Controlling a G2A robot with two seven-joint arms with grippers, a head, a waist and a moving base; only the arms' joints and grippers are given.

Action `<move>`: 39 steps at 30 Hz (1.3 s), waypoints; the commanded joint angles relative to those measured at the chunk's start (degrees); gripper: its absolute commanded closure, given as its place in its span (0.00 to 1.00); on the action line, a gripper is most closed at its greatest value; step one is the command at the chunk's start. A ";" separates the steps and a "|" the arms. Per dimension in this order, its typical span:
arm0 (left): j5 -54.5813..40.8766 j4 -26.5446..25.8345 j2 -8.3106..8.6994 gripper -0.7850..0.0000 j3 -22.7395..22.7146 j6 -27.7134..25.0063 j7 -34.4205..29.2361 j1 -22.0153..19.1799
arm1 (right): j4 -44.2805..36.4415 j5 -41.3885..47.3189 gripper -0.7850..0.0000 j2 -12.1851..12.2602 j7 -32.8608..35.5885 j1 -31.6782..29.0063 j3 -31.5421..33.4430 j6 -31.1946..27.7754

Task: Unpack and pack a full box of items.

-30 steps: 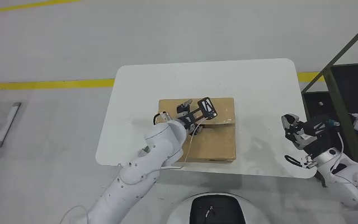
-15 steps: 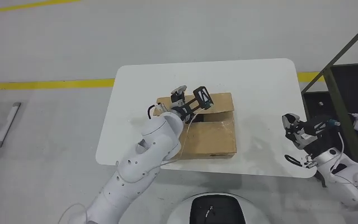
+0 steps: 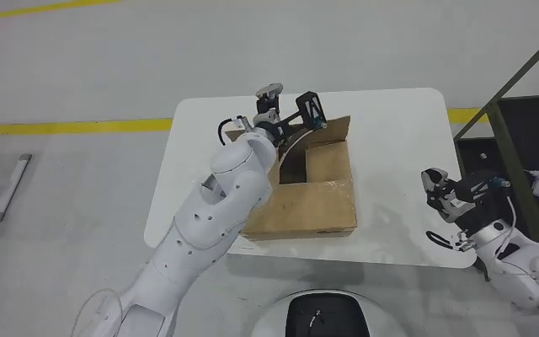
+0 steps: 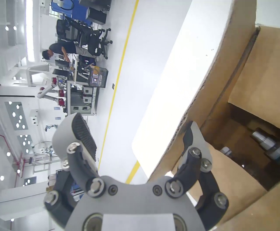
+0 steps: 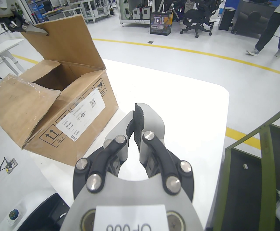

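While the wide-spread left tool [image 4: 133,125] hooks the far flap [image 3: 333,131] of the box [image 5: 72,153] upright, the lowered near flap [image 3: 312,206] lies across the opening from it, far from the closed, empty right tool [image 5: 135,126].

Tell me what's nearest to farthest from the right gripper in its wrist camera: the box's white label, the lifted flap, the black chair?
1. White label, on the box's near side, beside the right gripper.
2. Lifted flap, at the box's far edge.
3. Black chair, far off beyond the table.
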 commanded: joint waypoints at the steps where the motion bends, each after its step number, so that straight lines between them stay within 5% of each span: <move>1: -0.29 3.98 -1.23 0.00 1.97 0.60 1.18 -2.44 | -0.31 0.05 1.00 0.03 0.20 -0.04 0.02 -0.39; 11: -3.46 22.11 -8.37 0.00 10.16 6.76 5.27 -10.49 | -1.33 1.93 1.00 0.12 0.71 -0.22 1.54 -0.79; 18: -4.70 32.70 -12.41 0.00 13.11 6.10 6.17 -13.98 | -1.85 3.62 1.00 0.29 1.64 -1.14 2.34 -3.61; 26: -5.65 37.73 -15.40 0.00 13.34 7.63 7.37 -15.68 | -1.85 6.22 1.00 0.39 1.94 -1.40 2.95 -5.51; 32: -10.49 33.50 -14.26 0.00 7.19 7.81 6.72 -13.82 | -0.07 17.37 1.00 0.70 5.43 0.81 3.98 -10.76; 39: -12.18 8.60 -7.65 0.00 -7.91 1.18 -3.26 2.31 | 3.72 31.51 1.00 2.33 19.02 5.91 2.76 -27.11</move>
